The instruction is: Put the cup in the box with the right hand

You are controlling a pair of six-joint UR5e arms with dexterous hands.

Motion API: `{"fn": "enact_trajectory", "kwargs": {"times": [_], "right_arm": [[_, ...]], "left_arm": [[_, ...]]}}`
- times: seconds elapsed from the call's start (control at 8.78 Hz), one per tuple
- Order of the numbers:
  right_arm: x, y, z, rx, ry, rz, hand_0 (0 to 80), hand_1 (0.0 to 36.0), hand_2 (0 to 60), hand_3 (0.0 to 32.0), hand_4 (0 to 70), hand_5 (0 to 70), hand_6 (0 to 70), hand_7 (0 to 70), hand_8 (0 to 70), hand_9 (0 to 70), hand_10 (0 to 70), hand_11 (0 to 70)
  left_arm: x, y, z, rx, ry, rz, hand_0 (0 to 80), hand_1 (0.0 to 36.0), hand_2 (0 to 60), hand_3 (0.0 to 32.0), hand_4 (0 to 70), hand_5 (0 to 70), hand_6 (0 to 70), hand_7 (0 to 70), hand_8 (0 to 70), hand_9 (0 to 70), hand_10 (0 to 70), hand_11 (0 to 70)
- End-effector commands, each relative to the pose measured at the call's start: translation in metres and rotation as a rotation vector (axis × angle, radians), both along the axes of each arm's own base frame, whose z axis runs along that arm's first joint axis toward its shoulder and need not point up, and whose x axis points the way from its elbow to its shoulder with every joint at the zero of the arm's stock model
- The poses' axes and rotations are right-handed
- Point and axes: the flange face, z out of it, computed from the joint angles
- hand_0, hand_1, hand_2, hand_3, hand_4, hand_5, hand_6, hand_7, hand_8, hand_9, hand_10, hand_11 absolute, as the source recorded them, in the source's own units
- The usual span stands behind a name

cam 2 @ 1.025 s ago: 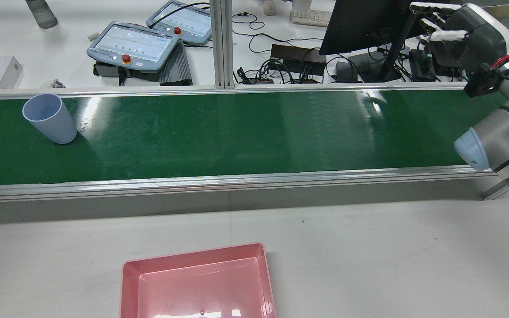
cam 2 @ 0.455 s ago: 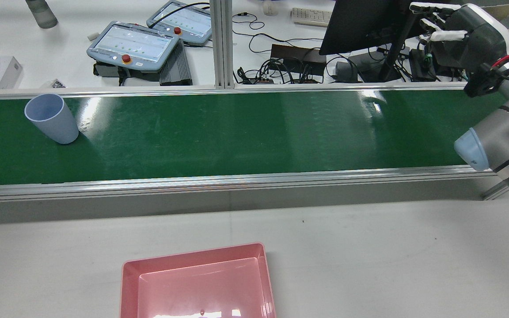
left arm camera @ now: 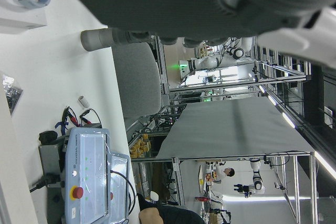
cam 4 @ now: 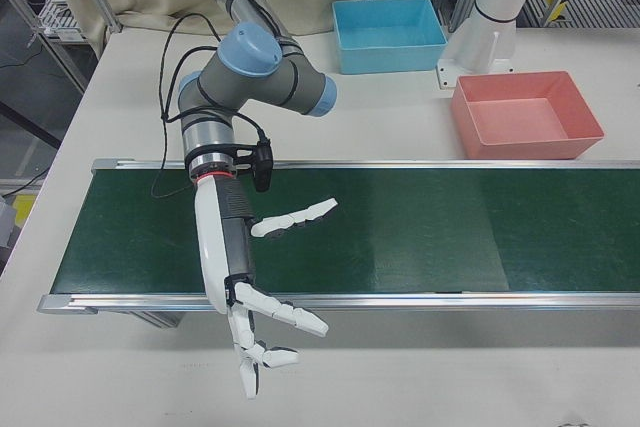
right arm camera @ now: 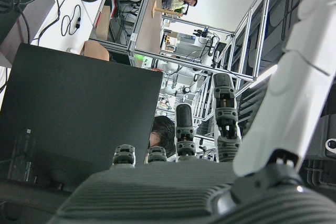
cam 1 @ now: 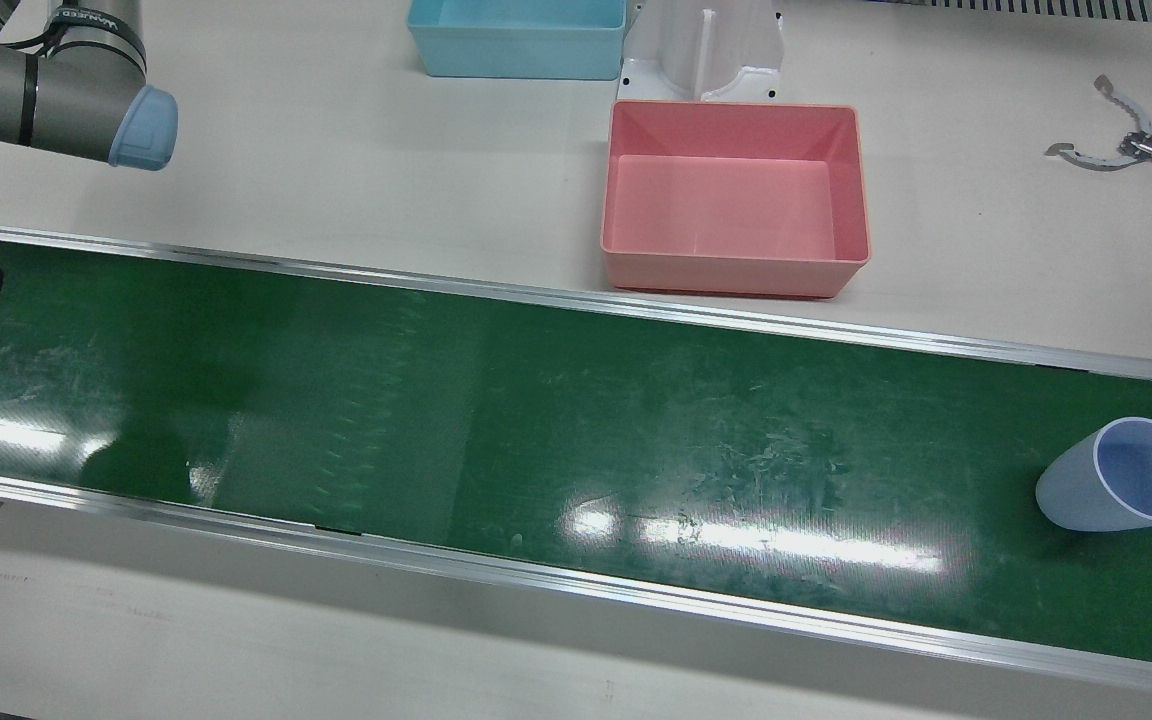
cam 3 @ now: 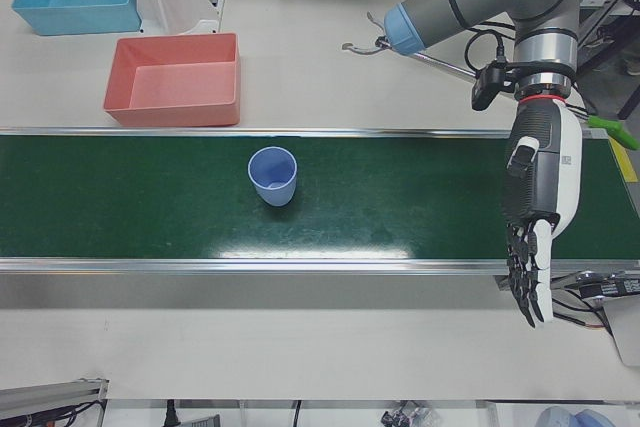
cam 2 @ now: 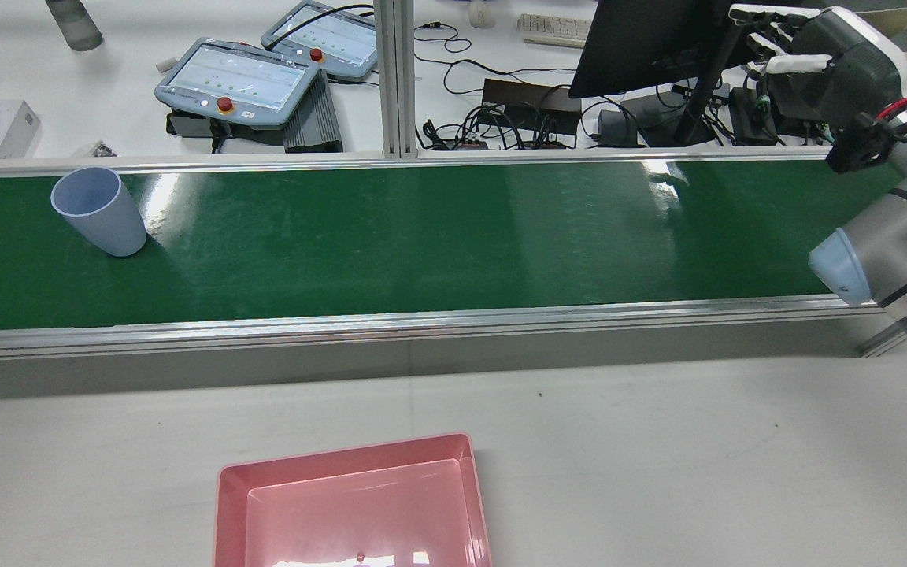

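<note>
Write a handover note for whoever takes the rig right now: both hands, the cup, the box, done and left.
Right hand: open, fingers spread, holding nothing, over the operators' edge of the green belt.
Left hand: open, holding nothing, hanging over the belt's operators' edge at the opposite end.
Cup: upright on the belt, mouth up, nearer the left arm's half, far from the right hand.
Pink box: on the white table beside the belt, nothing in it.
Done: nothing yet.
Left: grasp the cup with the right hand, carry it to the pink box, release.
</note>
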Motion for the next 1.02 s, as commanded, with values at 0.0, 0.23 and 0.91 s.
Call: {"fn": "enact_trajectory", "kwargs": {"times": [0.0, 0.23, 0.91], "right_arm": [[-0.0001, -0.0002, -0.0003, 0.001, 0.001, 0.0, 52.5, 8.7, 0.0, 6.2, 25.8, 4.3, 7.1, 39.9, 0.4, 7.0, 3.4, 6.4], [-0.0001, -0.0002, -0.0003, 0.001, 0.001, 0.0, 52.6, 8.6, 0.0, 6.6, 25.7, 4.3, 7.2, 40.3, 0.4, 7.2, 3.3, 6.2], [-0.0001, -0.0002, -0.0003, 0.001, 0.001, 0.0, 52.4, 8.6, 0.0, 5.8, 26.1, 4.2, 7.2, 40.4, 0.4, 7.2, 3.4, 6.3]], "left_arm": [[0.0001, 0.0001, 0.0, -0.001, 0.0, 0.001, 0.0, 0.0, 0.0, 0.0, 0.0, 0.0, 0.0, 0.0, 0.0, 0.0, 0.0, 0.0], [0.0, -0.0001, -0.0001, 0.001, 0.0, -0.001, 0.0, 0.0, 0.0, 0.0, 0.0, 0.0, 0.0, 0.0, 0.0, 0.0, 0.0, 0.0], [0.0001, -0.0001, -0.0001, 0.001, -0.001, 0.001, 0.0, 0.0, 0.0, 0.0, 0.0, 0.0, 0.0, 0.0, 0.0, 0.0, 0.0, 0.0]]}}
